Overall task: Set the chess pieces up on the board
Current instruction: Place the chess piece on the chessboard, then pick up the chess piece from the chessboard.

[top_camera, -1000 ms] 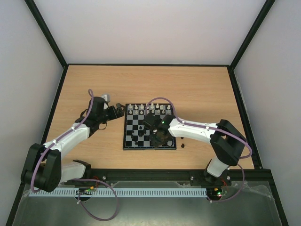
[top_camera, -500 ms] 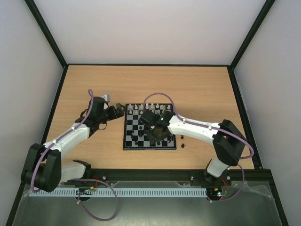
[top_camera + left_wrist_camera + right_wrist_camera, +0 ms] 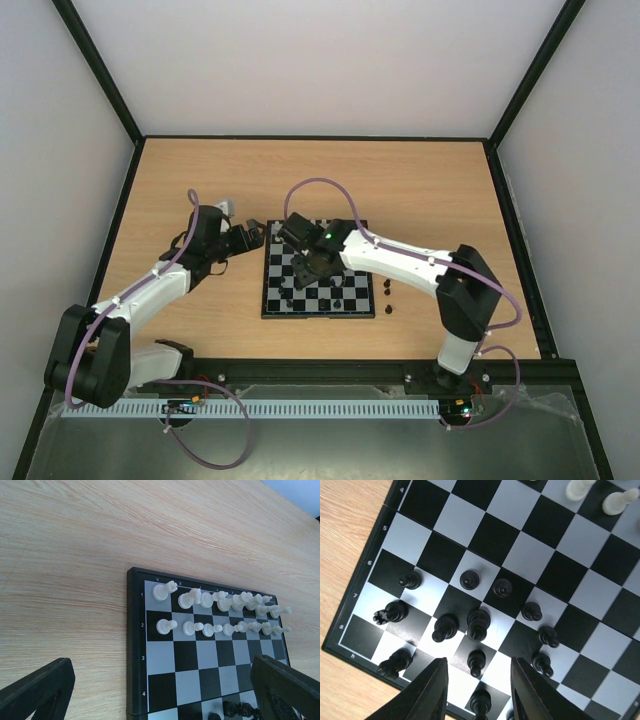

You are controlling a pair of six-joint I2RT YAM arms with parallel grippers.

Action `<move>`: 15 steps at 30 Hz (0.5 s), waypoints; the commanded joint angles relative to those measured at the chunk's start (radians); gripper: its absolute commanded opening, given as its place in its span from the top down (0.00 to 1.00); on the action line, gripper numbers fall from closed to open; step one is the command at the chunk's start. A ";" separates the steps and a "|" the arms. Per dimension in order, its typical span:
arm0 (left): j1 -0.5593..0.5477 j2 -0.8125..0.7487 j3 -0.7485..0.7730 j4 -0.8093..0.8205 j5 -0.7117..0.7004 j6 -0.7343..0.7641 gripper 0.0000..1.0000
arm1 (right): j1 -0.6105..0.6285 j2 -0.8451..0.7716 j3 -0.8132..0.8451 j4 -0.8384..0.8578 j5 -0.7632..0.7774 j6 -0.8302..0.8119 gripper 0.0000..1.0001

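Note:
The board (image 3: pixel 352 272) lies mid-table. In the left wrist view the board (image 3: pixel 165 662) carries two rows of cream-white pieces (image 3: pixel 216 628) along its far side. In the right wrist view several black pieces (image 3: pixel 478 624) stand loosely on the board's (image 3: pixel 491 540) near rows. My right gripper (image 3: pixel 480 690) hangs open and empty above them, with one black pawn (image 3: pixel 476 661) showing between its fingers. In the top view the right gripper (image 3: pixel 304 264) is over the board's left half. My left gripper (image 3: pixel 247 238) is open and empty just left of the board, its fingers (image 3: pixel 35 695) low in its own view.
Three black pieces (image 3: pixel 387 291) stand on the wooden table just right of the board. A black frame and white walls enclose the table. The left arm lies across the table's left side.
My right gripper has moved from the board's near right part leftward and away, to over its left half. The left arm has not moved.

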 commanded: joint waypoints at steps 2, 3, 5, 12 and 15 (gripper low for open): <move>-0.004 -0.020 0.013 -0.009 -0.011 0.012 0.00 | -0.017 0.080 0.047 -0.023 -0.024 -0.037 0.67; -0.003 -0.020 0.013 -0.011 -0.012 0.013 0.01 | -0.021 0.090 0.052 -0.021 -0.030 -0.040 0.67; -0.004 -0.021 0.013 -0.011 -0.015 0.014 0.00 | -0.026 0.105 0.052 -0.014 -0.037 -0.045 0.68; -0.003 -0.017 0.013 -0.010 -0.020 0.013 0.01 | -0.049 0.138 0.047 0.008 -0.064 -0.059 0.70; -0.003 -0.015 0.014 -0.011 -0.021 0.013 0.01 | -0.053 0.150 0.047 0.016 -0.072 -0.064 0.70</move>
